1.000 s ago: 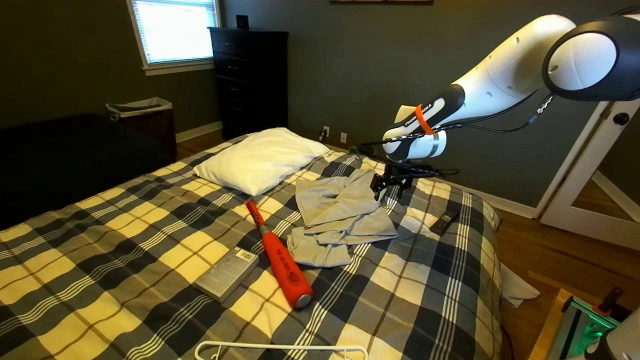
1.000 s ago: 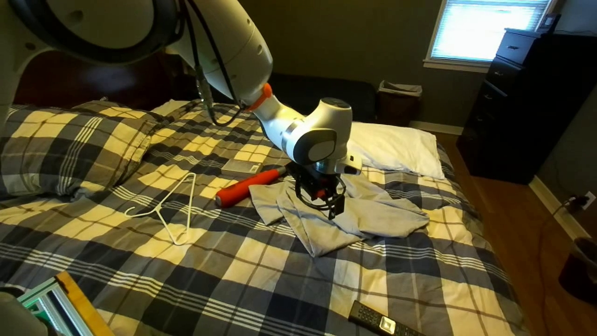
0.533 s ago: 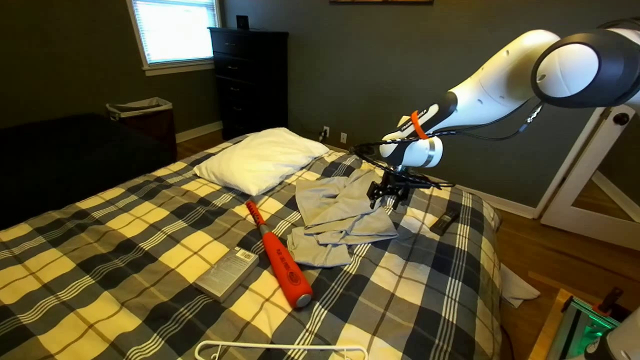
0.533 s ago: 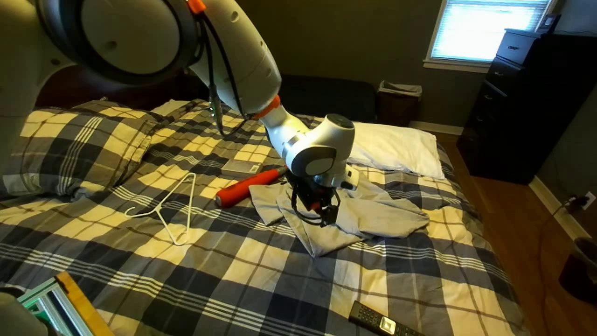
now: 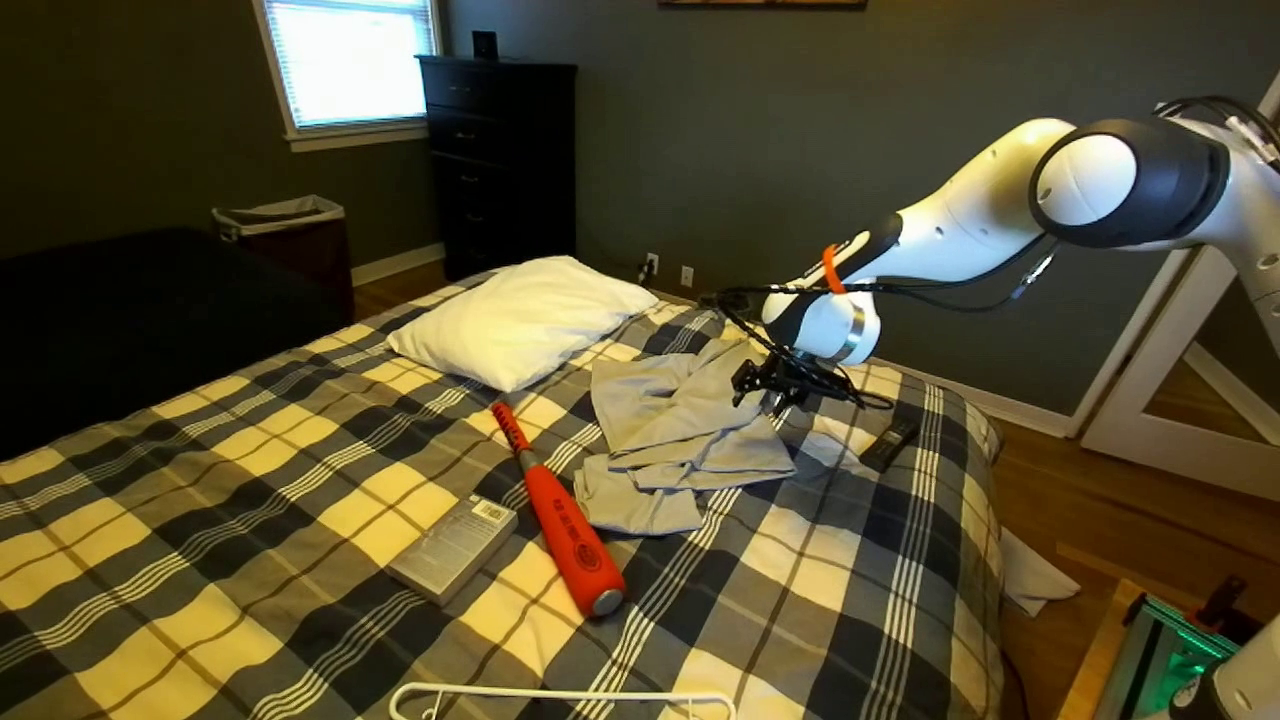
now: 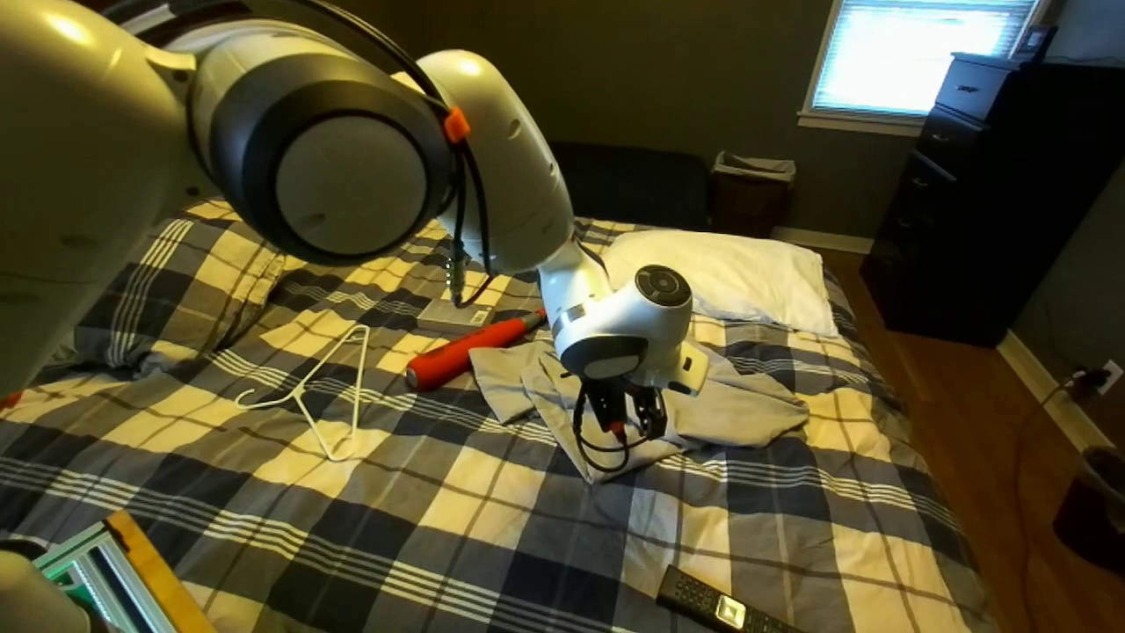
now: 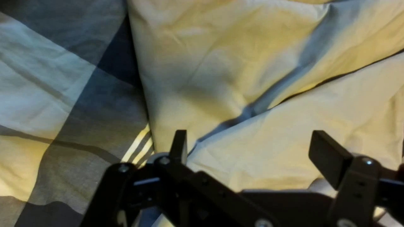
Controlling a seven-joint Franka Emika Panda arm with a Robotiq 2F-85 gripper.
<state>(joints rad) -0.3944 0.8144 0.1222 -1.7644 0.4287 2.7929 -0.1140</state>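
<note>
While the white robot arm (image 5: 960, 235) reaches out over the plaid-covered bed (image 5: 300, 560), its gripper (image 7: 249, 135) points down above a rumpled gray cloth (image 5: 670, 420). The fingers (image 7: 329, 159) stand wide apart, and in the wrist view folds of that cloth fill the gap between them; whether the tips touch it cannot be told. In an exterior view the cloth lies in overlapping layers toward the bed's far edge, between a red bat (image 5: 550, 500) and a black remote (image 5: 888, 445). The bat slants just beside the cloth, its handle ending near the corner of a white pillow (image 5: 525, 320), which rests close to the same edge. A flat gray box (image 5: 450, 555) bearing a barcode label (image 5: 490, 510) lies near the bat's barrel, on the side away from the cloth. The remote sits near the bed's far right corner. A white hanger (image 6: 298, 393) lies well apart from that far edge, and a plaid pillow (image 6: 198, 290) is partly hidden behind the arm. A dark dresser (image 5: 505, 170) stands past the bed, next to a bright window (image 5: 350, 65).
</note>
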